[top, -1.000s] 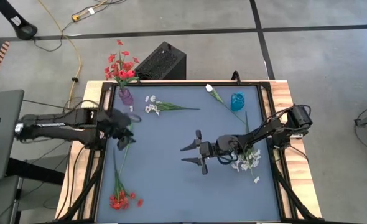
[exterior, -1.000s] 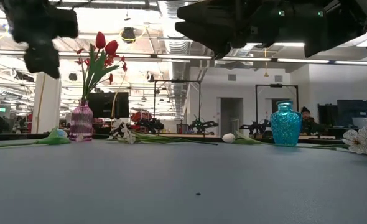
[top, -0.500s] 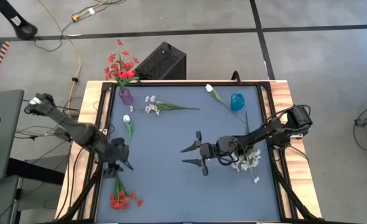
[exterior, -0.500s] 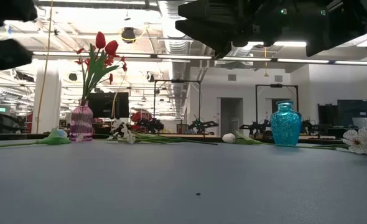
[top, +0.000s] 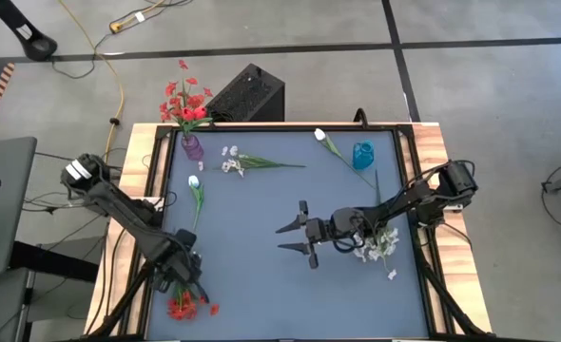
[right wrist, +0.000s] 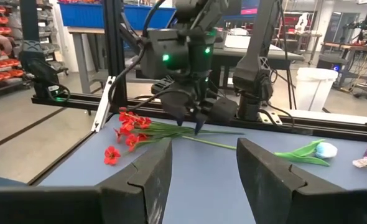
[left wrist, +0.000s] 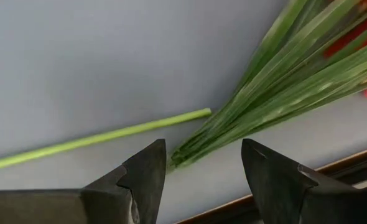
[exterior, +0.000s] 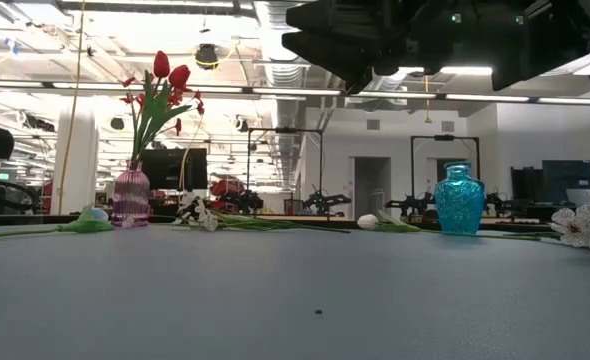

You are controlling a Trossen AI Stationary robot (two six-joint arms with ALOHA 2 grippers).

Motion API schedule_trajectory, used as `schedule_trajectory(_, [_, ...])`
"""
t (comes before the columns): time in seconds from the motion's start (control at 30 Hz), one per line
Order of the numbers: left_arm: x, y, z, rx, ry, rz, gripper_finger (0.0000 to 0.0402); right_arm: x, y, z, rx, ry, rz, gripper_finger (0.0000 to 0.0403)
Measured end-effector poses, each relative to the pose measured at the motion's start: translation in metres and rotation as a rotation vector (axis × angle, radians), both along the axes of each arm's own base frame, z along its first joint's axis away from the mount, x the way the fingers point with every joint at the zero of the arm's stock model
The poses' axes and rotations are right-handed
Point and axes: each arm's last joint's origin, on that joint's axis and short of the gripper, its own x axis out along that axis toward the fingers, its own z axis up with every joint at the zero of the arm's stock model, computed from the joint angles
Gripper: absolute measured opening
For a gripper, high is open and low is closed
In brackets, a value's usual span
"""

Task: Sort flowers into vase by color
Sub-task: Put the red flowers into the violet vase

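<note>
left gripper [top: 183,277] hovering over red flower [top: 183,302], lower left, fingers apart | right gripper [top: 295,235] idling centre, fingers apart

Floor [top: 490,104]: I see grey concrete, dark seams.
Ceiling [exterior: 225,40]: bright strip lights.
Far left: blue bins [right wrist: 84,12].

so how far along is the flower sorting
Done: red blooms stand in the pink vase. In hand: the open left gripper is over the red flower at the near-left corner. Left: white flowers on the table and the blue vase, apparently empty; right gripper waits mid-table.
</note>
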Motion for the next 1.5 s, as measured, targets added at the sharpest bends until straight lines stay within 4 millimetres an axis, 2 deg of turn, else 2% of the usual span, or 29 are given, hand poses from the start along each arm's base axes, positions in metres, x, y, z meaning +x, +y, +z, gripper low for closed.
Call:
schedule_trajectory(0.3, [0.006,-0.004,-0.020,0.077,0.065,-0.163,0.0194,-0.002,0.006,-0.001,0.003,0.008,0.019,0.0205])
schedule_trajectory(0.43, [0.007,-0.006,-0.016,0.080,0.072,-0.196,0.0147,-0.002,0.006,-0.001,0.003,0.009,0.019,0.0205])
schedule_trajectory(0.63, [0.012,-0.009,0.021,0.124,0.111,-0.244,0.0019,-0.002,0.006,-0.001,0.003,0.008,0.018,0.0205])
schedule_trajectory(0.73, [0.014,-0.009,0.048,0.194,0.119,-0.243,0.0011,-0.001,0.005,-0.001,0.003,0.008,0.016,0.0205])
schedule_trajectory(0.8, [0.017,-0.010,0.068,0.238,0.066,-0.251,0.0011,-0.001,0.005,-0.001,0.003,0.008,0.016,0.0205])
schedule_trajectory(0.9, [0.025,-0.011,0.103,0.270,-0.152,-0.249,0.0005,-0.001,0.005,-0.001,0.003,0.008,0.017,0.0205])
schedule_trajectory(1.0, [0.032,-0.010,0.135,0.274,-0.504,-0.192,0.0003,-0.002,0.007,-0.001,0.004,0.008,0.020,0.0205])
schedule_trajectory(1.07, [0.035,-0.005,0.153,0.239,-0.762,-0.117,0.0003,-0.002,0.008,-0.001,0.003,0.009,0.026,0.0205])
schedule_trajectory(1.13, [0.035,0.002,0.165,0.156,-0.943,-0.074,0.0002,-0.003,0.012,-0.001,0.003,0.010,0.036,0.0205])
schedule_trajectory(1.2, [0.034,0.013,0.167,0.083,-1.065,-0.041,0.0002,-0.004,0.015,-0.002,-0.001,0.022,0.046,0.0205])
schedule_trajectory(1.3, [0.029,0.033,0.159,0.024,-1.228,0.061,0.0001,-0.005,0.017,-0.006,-0.011,0.056,0.052,0.0205])
schedule_trajectory(1.5, [0.019,0.068,0.129,-0.148,-1.587,0.295,0.0000,-0.005,0.016,-0.004,-0.007,0.044,0.047,0.0205])
